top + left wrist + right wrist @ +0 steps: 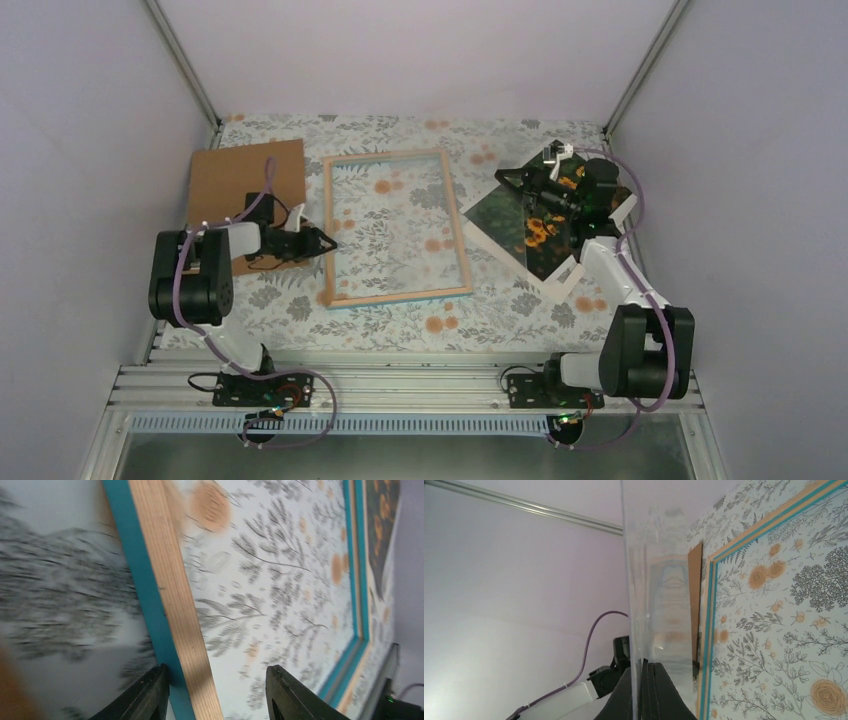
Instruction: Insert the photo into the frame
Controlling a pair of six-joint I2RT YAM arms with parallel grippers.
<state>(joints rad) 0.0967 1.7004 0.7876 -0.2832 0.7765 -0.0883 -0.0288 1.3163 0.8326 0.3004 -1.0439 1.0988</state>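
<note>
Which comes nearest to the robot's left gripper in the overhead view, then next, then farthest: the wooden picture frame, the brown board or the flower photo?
From the left gripper:
1. Thin teal-and-wood rectangular picture frame, centre: its left rail lies right at the gripper.
2. Flat brown rectangular board, left side: just behind the gripper.
3. Glossy orange-flower photo print, far right side.

two matching arms, the left arm and the right arm, each had bulky black joint housings joined by slim white links. each was bolted to a flat black base plate. a thin purple cable looped along each arm. the left tool and right tool had black, wedge-shaped fingers.
</note>
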